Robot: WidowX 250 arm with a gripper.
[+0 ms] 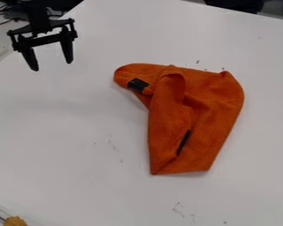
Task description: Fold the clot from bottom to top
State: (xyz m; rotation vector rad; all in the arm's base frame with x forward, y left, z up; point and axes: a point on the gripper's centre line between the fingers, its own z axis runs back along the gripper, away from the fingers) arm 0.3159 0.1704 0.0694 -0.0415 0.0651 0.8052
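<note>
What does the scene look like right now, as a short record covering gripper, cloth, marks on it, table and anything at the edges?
gripper: black gripper, open, at upper left, away from the cloth
cloth: orange cloth, on the table, unevenly folded, layers overlapping
cloth shape: narrow lobe at upper left, broad right side, short straight bottom edge
dark patches: one on the upper-left lobe, one thin strip lower down
table: white table, small dark marks
lower-left corner: light brown object, partly cut off

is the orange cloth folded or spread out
Partly folded, not spread flat: the orange cloth lies bunched, with a flap doubled over on its left side and raised creases near the top.
</note>
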